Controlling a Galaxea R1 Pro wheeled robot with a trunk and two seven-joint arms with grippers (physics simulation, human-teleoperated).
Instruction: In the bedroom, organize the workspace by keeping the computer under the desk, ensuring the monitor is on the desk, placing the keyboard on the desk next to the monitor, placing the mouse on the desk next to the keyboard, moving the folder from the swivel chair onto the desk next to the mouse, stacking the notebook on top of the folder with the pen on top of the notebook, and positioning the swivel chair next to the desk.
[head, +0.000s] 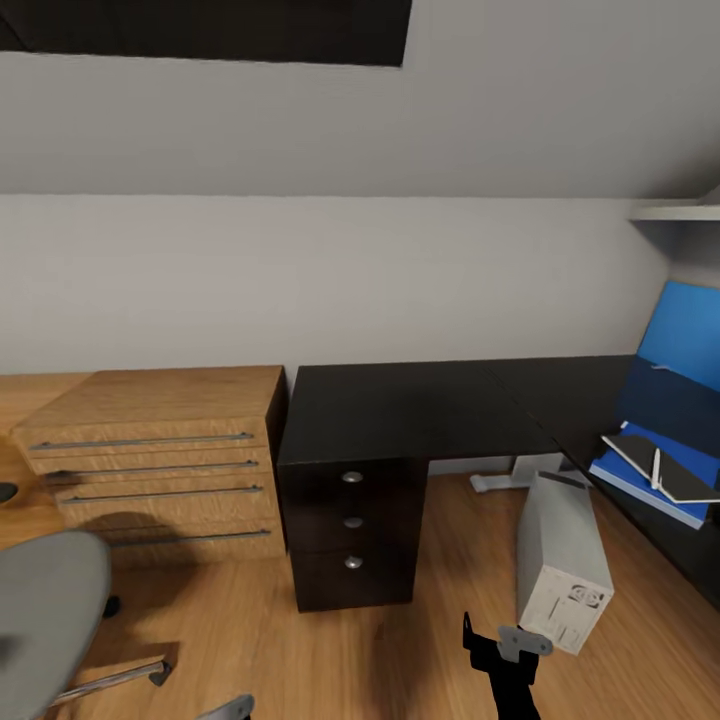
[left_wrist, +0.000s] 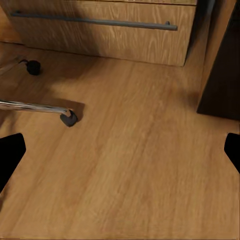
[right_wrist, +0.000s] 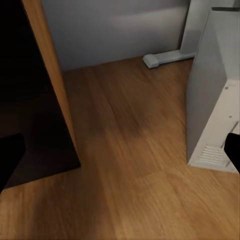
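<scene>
The black L-shaped desk (head: 400, 410) stands against the grey wall, its knobbed drawers (head: 352, 520) facing me. On its right wing lies the blue folder (head: 640, 478), with the dark notebook (head: 672, 470) on it and the pen (head: 657, 467) on the notebook. The grey computer (head: 560, 560) leans on the floor by the desk's inner corner and is also close in the right wrist view (right_wrist: 215, 100). The swivel chair (head: 45, 610) is at lower left. My right gripper (head: 497, 645) (right_wrist: 120, 152) hangs open over the floor between the drawers and the computer. My left gripper (left_wrist: 120, 152) is open above bare floor near a chair caster (left_wrist: 68, 118).
A light wooden drawer unit (head: 160, 450) (left_wrist: 100, 30) stands left of the desk. A bright blue panel (head: 685, 335) leans at the far right over the desk. A white desk foot (right_wrist: 165, 57) rests on the floor by the wall. The chair's chrome leg (left_wrist: 30, 106) lies near my left gripper.
</scene>
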